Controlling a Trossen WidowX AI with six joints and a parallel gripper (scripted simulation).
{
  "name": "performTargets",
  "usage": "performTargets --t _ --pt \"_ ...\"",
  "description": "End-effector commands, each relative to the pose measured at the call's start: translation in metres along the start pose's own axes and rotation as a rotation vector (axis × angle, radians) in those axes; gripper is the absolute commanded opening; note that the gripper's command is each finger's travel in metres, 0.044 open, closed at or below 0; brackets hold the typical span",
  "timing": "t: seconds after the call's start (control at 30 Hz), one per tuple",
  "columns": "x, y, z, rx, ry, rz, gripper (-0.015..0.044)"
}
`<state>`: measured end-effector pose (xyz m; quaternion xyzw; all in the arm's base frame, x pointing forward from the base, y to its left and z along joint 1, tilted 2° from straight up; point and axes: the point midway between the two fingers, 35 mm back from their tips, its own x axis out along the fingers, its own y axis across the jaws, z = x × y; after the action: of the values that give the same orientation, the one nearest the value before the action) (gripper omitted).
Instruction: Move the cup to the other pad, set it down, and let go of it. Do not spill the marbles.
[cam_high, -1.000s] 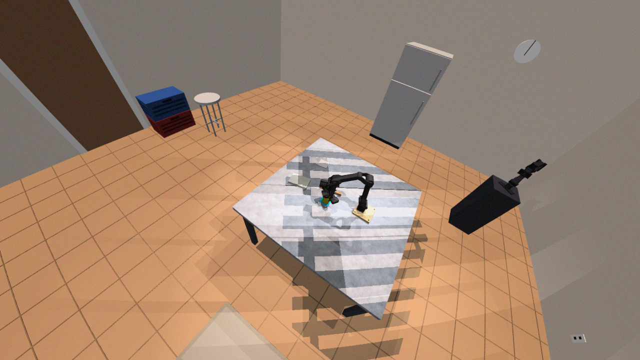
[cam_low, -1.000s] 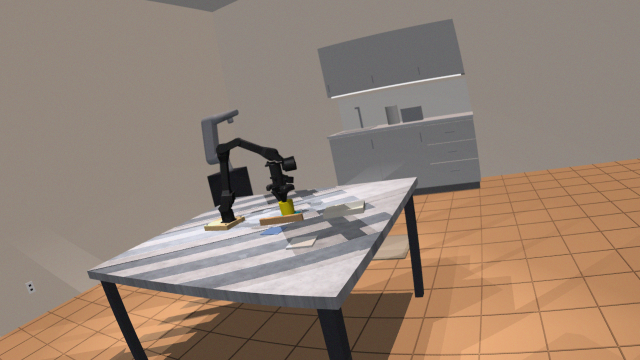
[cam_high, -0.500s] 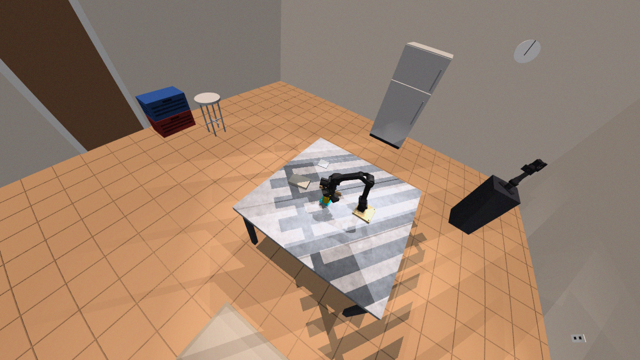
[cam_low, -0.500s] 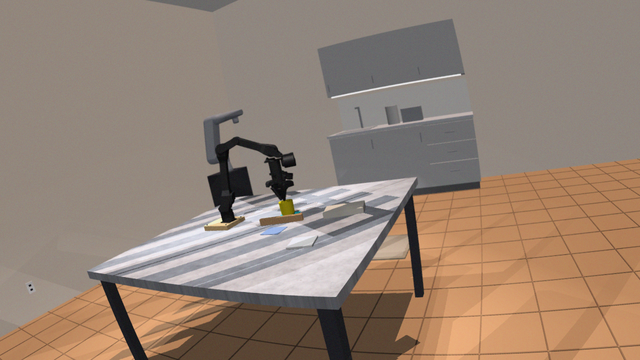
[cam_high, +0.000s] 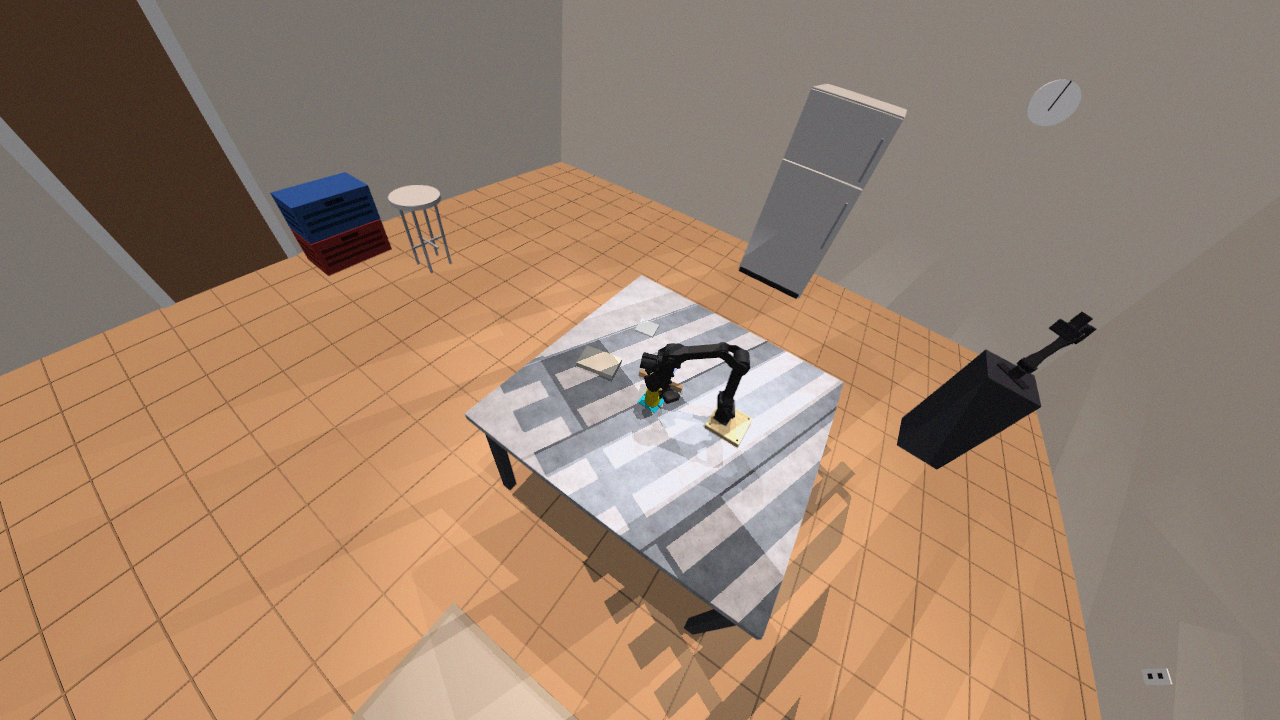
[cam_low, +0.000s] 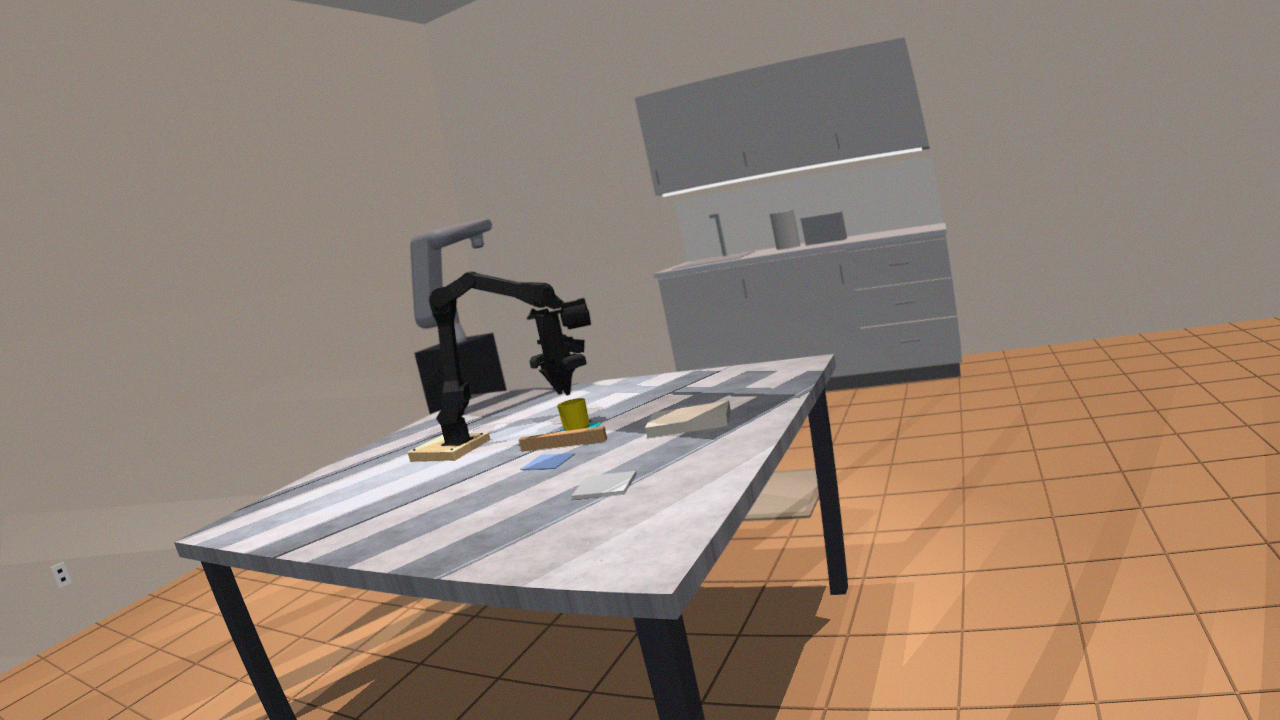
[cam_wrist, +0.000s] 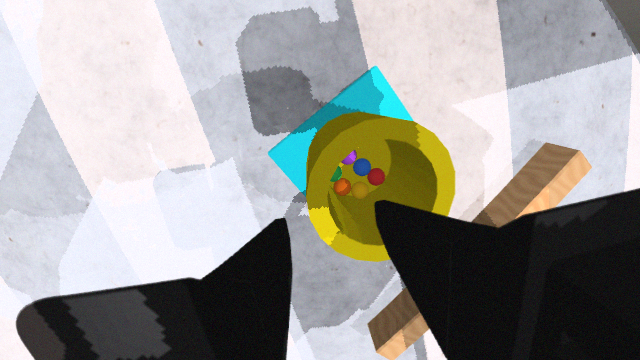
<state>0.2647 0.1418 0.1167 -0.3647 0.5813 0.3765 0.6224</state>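
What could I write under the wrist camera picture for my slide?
Open gripper hovers above the upright yellow cup of marbles, set on the cyan pad.
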Motion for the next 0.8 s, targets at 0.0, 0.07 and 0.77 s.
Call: performTargets --t 0.0,0.07,0.77 --pt "0.001 0.0 0.0 0.0 0.001 0.0 0.0252" --pt "0.001 0.0 0.0 0.0 0.001 0.0 0.0304" --pt "-0.05 -0.001 0.002 0.004 0.003 -0.004 0.044"
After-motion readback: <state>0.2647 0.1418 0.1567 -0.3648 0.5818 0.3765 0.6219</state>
